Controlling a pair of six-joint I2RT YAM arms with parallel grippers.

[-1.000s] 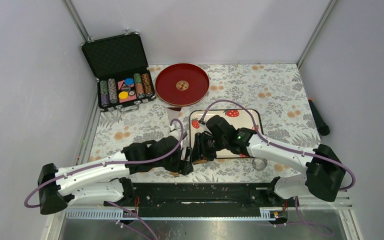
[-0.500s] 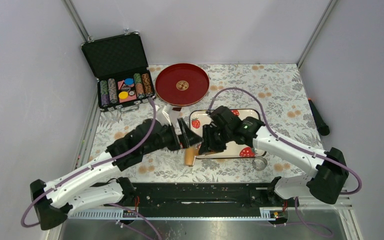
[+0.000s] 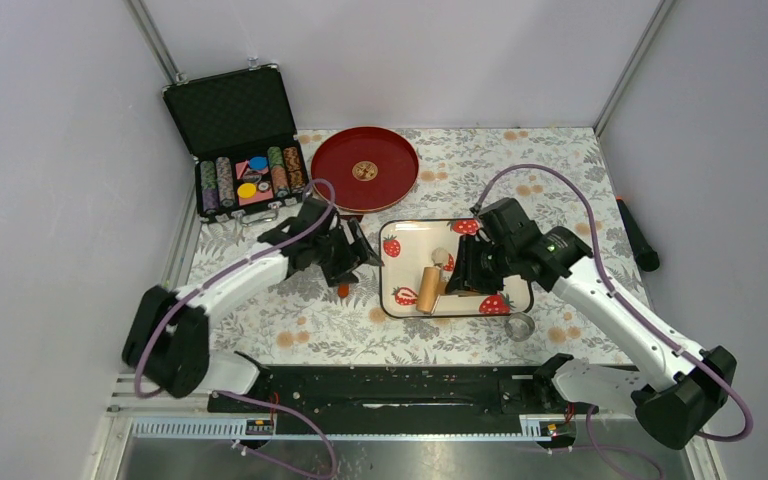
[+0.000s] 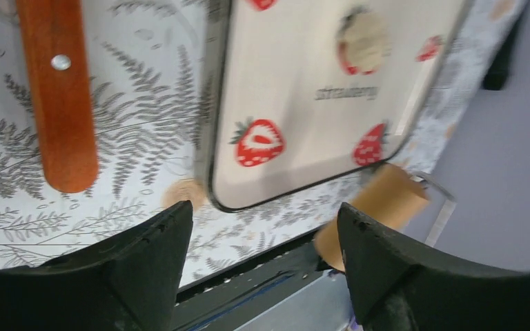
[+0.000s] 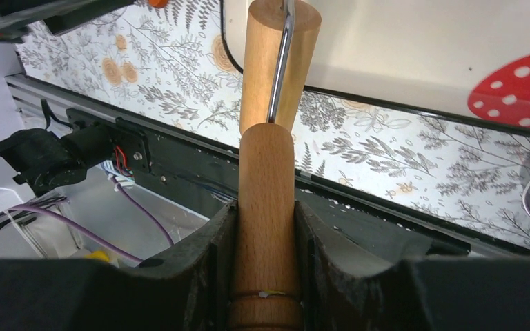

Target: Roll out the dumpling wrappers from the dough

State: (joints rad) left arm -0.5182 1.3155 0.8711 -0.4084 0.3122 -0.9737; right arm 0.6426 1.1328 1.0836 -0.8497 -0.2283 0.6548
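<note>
The dough is a small pale lump [image 3: 440, 256] on the strawberry tray [image 3: 480, 232]; it also shows in the left wrist view [image 4: 364, 41]. No dumpling wrappers are in view. My right gripper [image 3: 460, 278] is shut on the handle [image 5: 266, 158] of the tan wooden roller, whose barrel [image 3: 427, 288] lies over the tray's near left part, just short of the dough. The right gripper [image 5: 266, 207] clamps the handle on both sides. My left gripper [image 3: 365, 250] is open and empty beside the tray's left edge; it is also open in its own view [image 4: 263, 210].
A small metal ring cutter [image 3: 520, 326] lies off the tray's near right corner. An orange-handled tool [image 4: 59, 103] lies on the cloth left of the tray. A red plate [image 3: 340, 160] and a chip case [image 3: 240, 150] stand at the back left. A black object [image 3: 640, 240] lies far right.
My right gripper has carried the roller right and away, from the tray's near left corner onto the tray. My left arm has swung from the near edge to the tray's left side.
</note>
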